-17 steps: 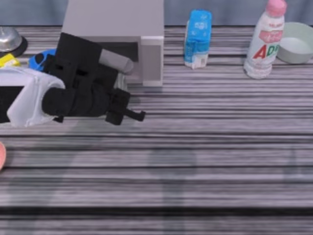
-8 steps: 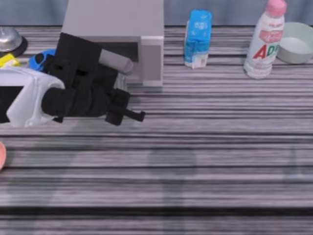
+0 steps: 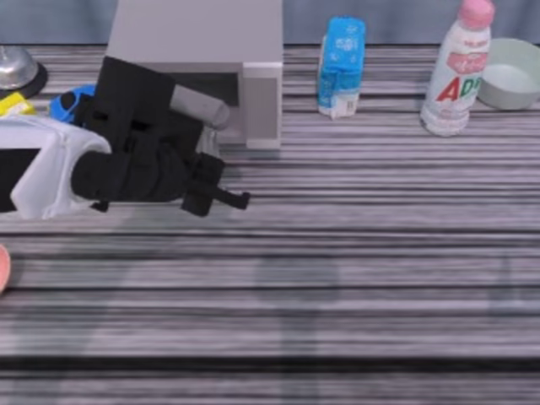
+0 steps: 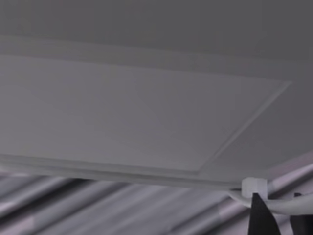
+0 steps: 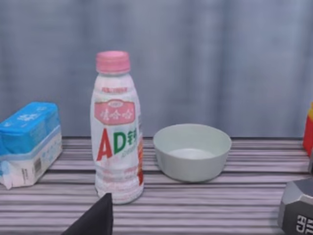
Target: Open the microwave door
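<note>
Grey microwave [image 3: 202, 38] sits upper left of top view; door [image 4: 132, 112] appears shut, window dark behind arm. Left gripper [image 3: 221, 197] is low in front of it; wrist view shows fingertips at pale handle [image 4: 259, 193], grip state can't tell. Right arm: only fingertip visible, in right wrist view. Risk: fingers slip off handle mid-swing, or arm blocks door travel.

Top view looks down at an angle on the table [image 3: 354, 278]. Left wrist view sits close under the microwave door [image 4: 122, 117]. Right wrist view faces the bottle [image 5: 116, 129] and bowl [image 5: 191, 152], shared with top.
</note>
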`<act>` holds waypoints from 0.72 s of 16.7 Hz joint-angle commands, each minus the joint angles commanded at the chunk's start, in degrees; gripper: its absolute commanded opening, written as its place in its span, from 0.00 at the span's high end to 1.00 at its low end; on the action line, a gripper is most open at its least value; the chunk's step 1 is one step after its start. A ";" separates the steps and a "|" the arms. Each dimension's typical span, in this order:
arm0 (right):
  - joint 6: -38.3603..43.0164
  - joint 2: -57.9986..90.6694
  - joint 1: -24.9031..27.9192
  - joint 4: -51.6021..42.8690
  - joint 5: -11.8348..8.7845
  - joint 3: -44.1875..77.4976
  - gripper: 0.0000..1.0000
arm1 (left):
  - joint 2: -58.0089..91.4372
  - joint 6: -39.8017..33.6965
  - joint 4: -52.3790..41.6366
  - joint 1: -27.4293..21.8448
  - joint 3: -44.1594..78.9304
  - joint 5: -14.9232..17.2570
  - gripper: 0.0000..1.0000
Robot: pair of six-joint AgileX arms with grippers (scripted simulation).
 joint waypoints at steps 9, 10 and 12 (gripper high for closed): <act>0.00 0.00 0.00 0.00 0.00 0.00 0.00 | -0.10 0.31 -0.16 -0.07 -0.28 0.86 1.00; 0.00 0.00 0.00 0.00 0.00 0.00 0.00 | -0.36 0.88 -0.13 0.21 -0.47 1.20 1.00; 0.00 0.00 0.00 0.00 0.00 0.00 0.00 | -0.88 1.99 -0.04 0.80 -0.77 1.91 1.00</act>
